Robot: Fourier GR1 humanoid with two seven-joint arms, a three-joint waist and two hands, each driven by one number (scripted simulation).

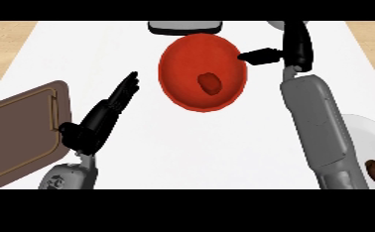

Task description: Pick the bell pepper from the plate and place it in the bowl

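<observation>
The bell pepper (210,82) sat inside the red bowl (179,62), a small dark-red lump against the brighter inside, so I'd say the drop was basically done. The right robot hand (293,47) hung just past the rim, open and holding nothing. The left robot hand (102,117) rested with straight fingers on the white surface (205,151) beside a brown board (29,127).

A brown cutting board (29,127) lies at nine o'clock on the white counter (183,146), and a grey tray-like object (184,27) sits at twelve o'clock.
</observation>
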